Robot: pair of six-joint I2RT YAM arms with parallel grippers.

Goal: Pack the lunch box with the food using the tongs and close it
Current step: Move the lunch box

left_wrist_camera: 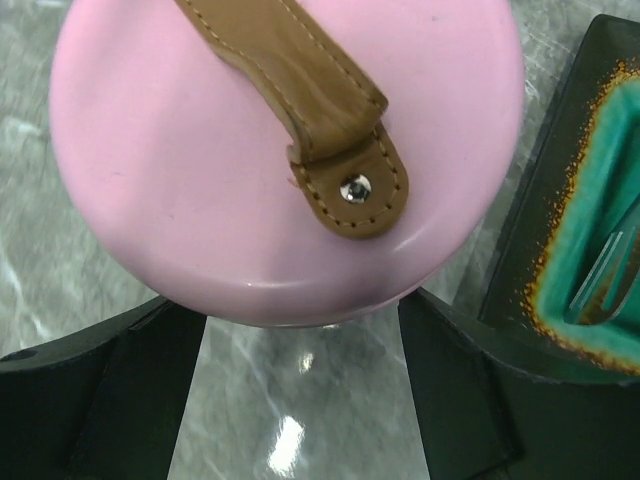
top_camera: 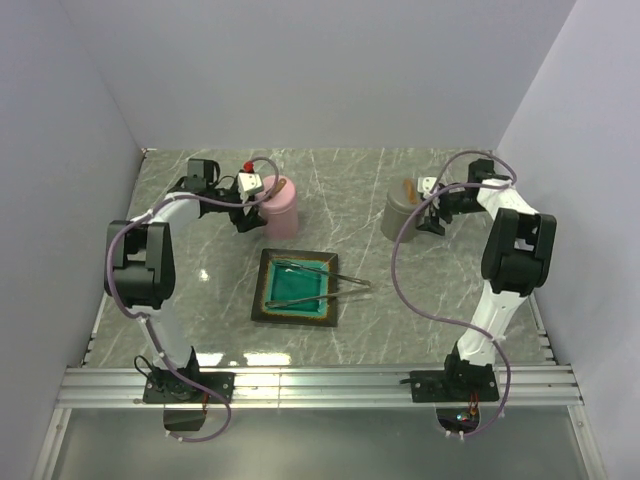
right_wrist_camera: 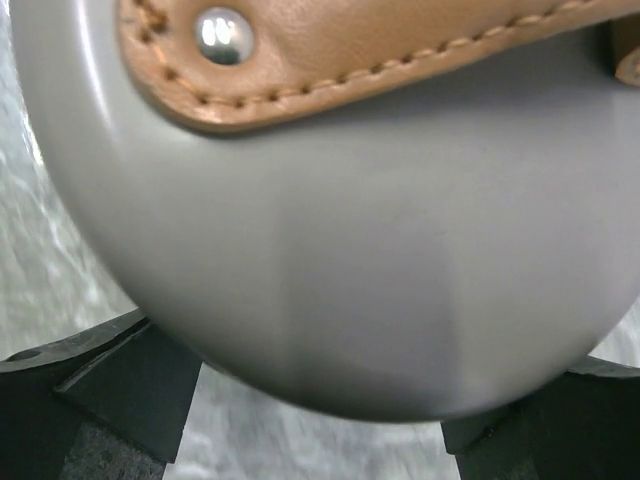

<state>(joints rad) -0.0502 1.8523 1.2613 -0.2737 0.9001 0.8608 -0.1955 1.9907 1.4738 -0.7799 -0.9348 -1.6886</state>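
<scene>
1. The lunch box (top_camera: 281, 210), pale pink and cylindrical, stands upright on the grey marbled surface (top_camera: 350, 190), toward the far left and just beyond the far edge of the plate (top_camera: 262, 300).
2. Its round pink lid (left_wrist_camera: 290, 150) sits on top. A brown stitched strap (left_wrist_camera: 300, 80) runs across the lid, fastened at one end by a metal stud.
3. The left claw (top_camera: 252, 212) meets the lunch box from its left side. In the left wrist view the dark fingers (left_wrist_camera: 100, 400) stand wide apart with the lid's edge between them. Whether they press on the box cannot be told.
4. The tongs (top_camera: 325, 276), slim and silver, lie across the square dark plate. Their joined end points right, past the plate's right rim, and their tips rest over the teal centre.
5. A grey container (top_camera: 400, 218) with a brown strap on top stands far right, well apart from the lunch box.
6. The right claw (top_camera: 432, 218) is at the grey container's right side. The right wrist view shows its fingers (right_wrist_camera: 110, 400) spread on either side below the grey lid. Contact cannot be told.
</scene>
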